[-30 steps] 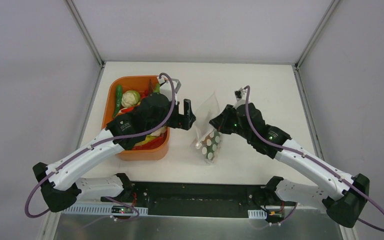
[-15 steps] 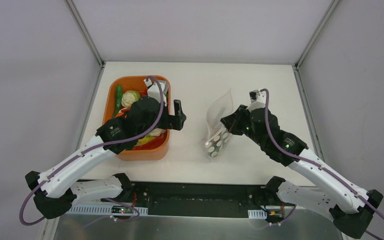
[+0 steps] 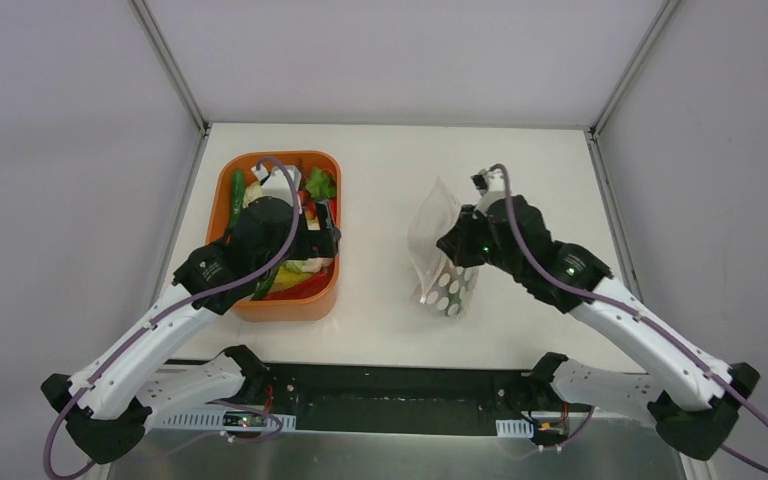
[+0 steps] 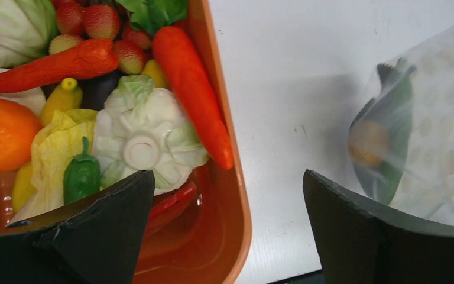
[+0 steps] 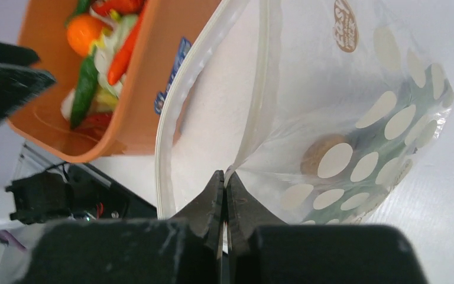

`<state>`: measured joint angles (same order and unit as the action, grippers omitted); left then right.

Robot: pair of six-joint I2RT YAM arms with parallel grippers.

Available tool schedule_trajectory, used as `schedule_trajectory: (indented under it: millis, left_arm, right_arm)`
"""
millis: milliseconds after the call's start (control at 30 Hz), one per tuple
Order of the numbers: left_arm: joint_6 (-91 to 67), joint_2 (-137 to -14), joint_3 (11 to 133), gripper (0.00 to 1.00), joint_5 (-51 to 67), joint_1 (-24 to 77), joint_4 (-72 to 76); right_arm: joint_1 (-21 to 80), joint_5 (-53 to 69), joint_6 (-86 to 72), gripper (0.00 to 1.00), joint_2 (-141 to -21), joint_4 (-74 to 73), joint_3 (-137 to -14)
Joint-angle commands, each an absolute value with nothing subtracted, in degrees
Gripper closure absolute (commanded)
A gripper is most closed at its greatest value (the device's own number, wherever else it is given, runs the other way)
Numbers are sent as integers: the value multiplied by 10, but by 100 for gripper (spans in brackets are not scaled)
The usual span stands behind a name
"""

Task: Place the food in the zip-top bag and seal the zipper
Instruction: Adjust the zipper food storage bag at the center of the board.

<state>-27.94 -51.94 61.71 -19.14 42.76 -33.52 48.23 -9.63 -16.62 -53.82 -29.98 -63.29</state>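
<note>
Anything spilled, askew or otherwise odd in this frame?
Nothing stands out. The toy food sits inside the orange tub; none lies on the table. The right gripper pinches the open zip-top bag by its rim; a green piece and a brownish piece lie inside.

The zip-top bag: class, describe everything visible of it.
The zip-top bag is thin clear plastic printed with white round dots and a small brown logo. Its zipper is unsealed, mouth open. The right gripper, shut on one lip, holds it up tilted beside the orange tub, apart from it; its lower end seems to touch the table. Inside: a green leafy piece and an orange round piece.
</note>
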Motion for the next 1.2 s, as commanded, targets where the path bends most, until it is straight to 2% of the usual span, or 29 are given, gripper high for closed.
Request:
schedule_trajectory:
  millis: [0,133,467,667,767,1000,1167]
  left_arm:
    - [-296,-495,603,1,-192,395,-357]
    - [-302,-478,591,1,-187,383,-358]
    - [-311,-489,589,1,-129,379,-330]
    - [-347,-537,582,11,19,404,-207]
    - [-348,-598,615,12,19,456,-190]
    - [-349,-681,669,22,25,495,-231]
    - [-349,-689,667,37,3,506,-253]
  right_arm:
    - [483,-6,-167,98,-639,-290,-622]
    - [483,15,-185,99,-701,-282,-633]
    - [483,32,-207,96,-637,-204,-606]
    - [483,27,-214,96,-626,-215,-602]
    - [482,15,-227,96,-620,-208,-593]
    - [482,-33,-255,96,-600,-186,-575]
    - [483,-38,-263,96,-592,-174,-565]
